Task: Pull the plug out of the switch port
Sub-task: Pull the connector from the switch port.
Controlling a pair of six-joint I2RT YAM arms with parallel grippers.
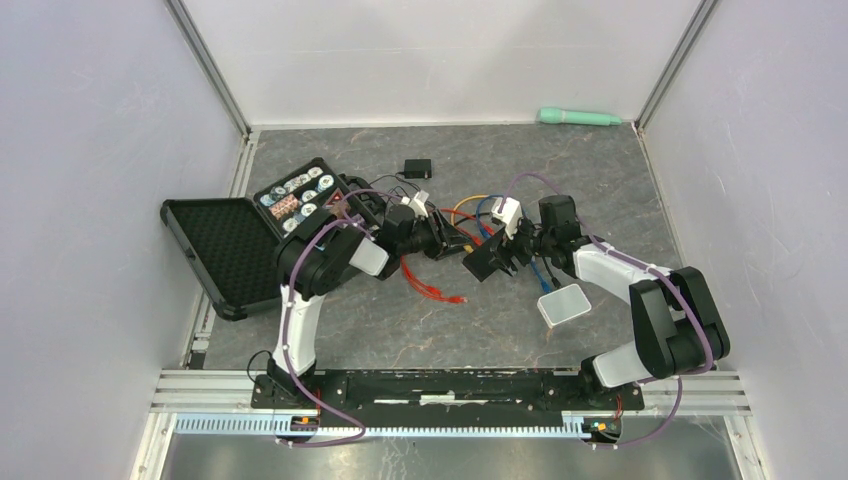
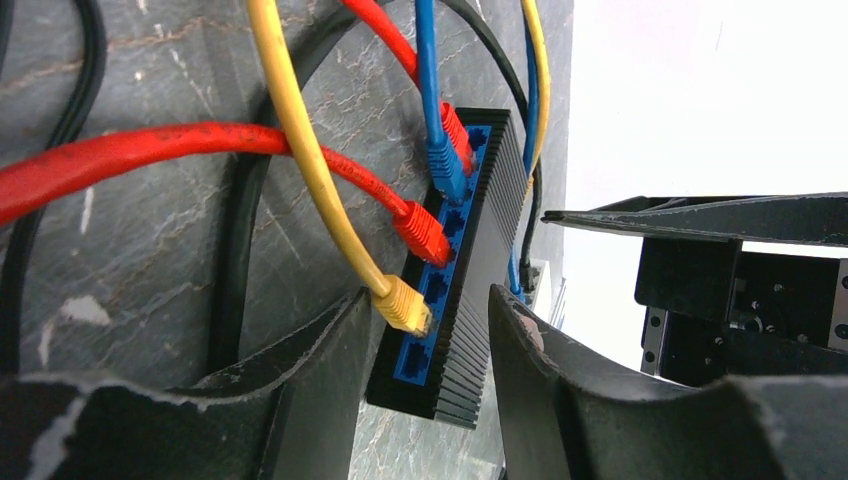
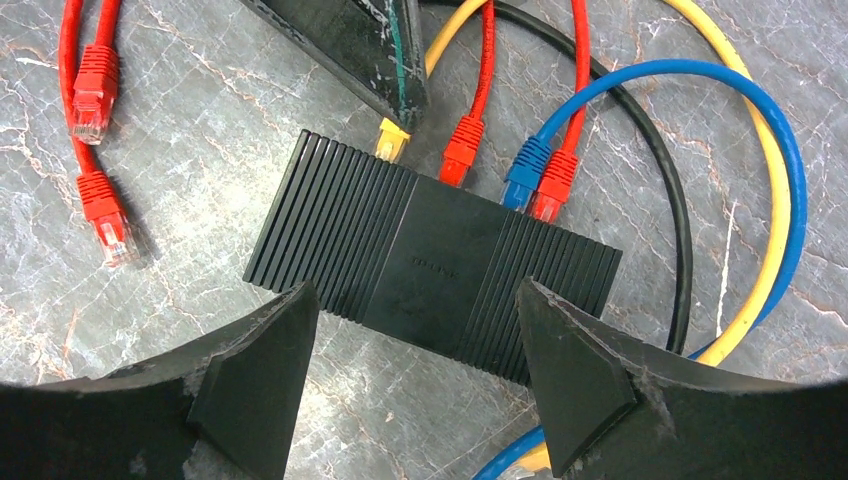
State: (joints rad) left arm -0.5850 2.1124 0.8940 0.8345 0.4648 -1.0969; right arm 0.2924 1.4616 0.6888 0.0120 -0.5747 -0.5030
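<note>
The black ribbed switch (image 3: 430,260) lies on the grey table, also seen in the top view (image 1: 490,260). Its blue port face (image 2: 440,290) holds a yellow plug (image 2: 403,303), a red plug (image 2: 422,232), a blue plug (image 2: 443,165) and another red plug (image 2: 458,135). From the right wrist they show as yellow (image 3: 392,140), red (image 3: 462,150), blue (image 3: 525,172), red (image 3: 555,185). My left gripper (image 2: 428,295) is open; the yellow plug and the switch end sit between its fingers, untouched. My right gripper (image 3: 412,290) is open above the switch's edge opposite the plugs.
Two loose red plugs (image 3: 100,150) lie left of the switch. An open black case (image 1: 225,250) stands at the left. A white tub (image 1: 563,305) sits front right. A small black box (image 1: 418,167) and a green tool (image 1: 578,117) lie further back. Cables loop behind the switch.
</note>
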